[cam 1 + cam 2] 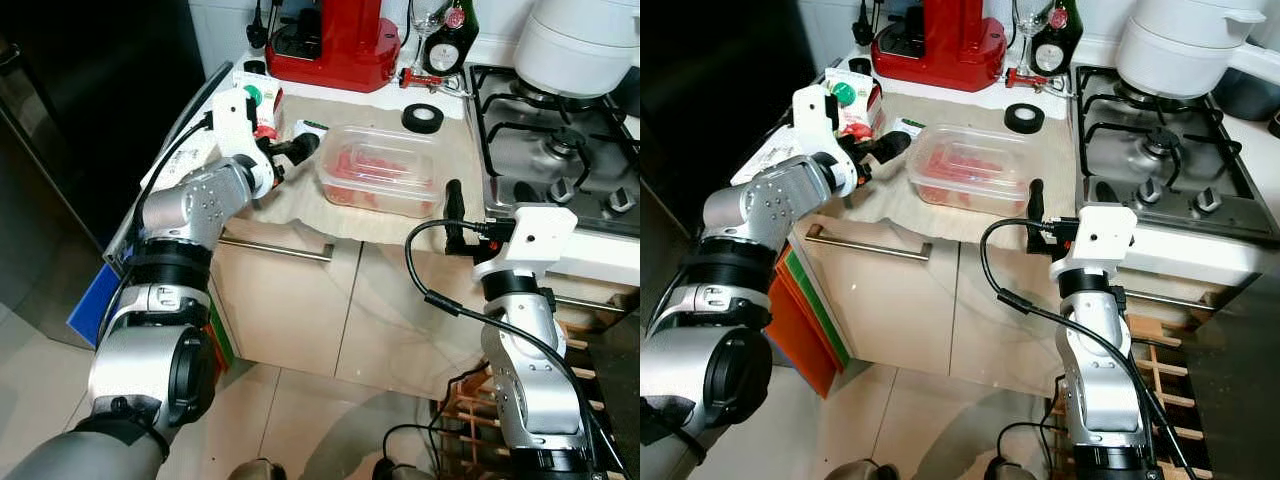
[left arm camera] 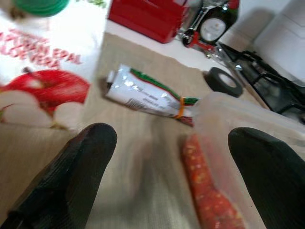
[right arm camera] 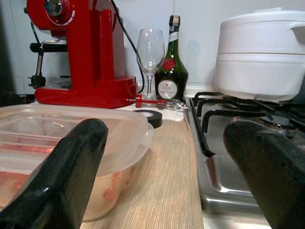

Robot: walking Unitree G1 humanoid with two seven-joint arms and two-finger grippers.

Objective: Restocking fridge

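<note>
A clear lidded plastic container (image 1: pixel 383 170) of red food sits on the beige cloth-covered counter (image 1: pixel 300 205). My left gripper (image 1: pixel 292 150) is open just off the container's left end, one finger near the container wall and the other over the cloth (image 2: pixel 133 157). Beside it stand a white juice carton (image 1: pixel 262 108) with a green cap and a wrapped foil packet (image 2: pixel 145 95). My right gripper (image 1: pixel 455 205) is open at the counter's front edge, by the container's right front corner (image 3: pixel 95 143), holding nothing.
A black tape roll (image 1: pixel 423 118) lies behind the container. A red coffee machine (image 1: pixel 330 40), wine glass (image 3: pixel 150 50) and bottle (image 1: pixel 450 35) line the back. Gas hob (image 1: pixel 560 150) with a white pot (image 1: pixel 580 45) is right. A dark appliance front (image 1: pixel 70 130) stands left.
</note>
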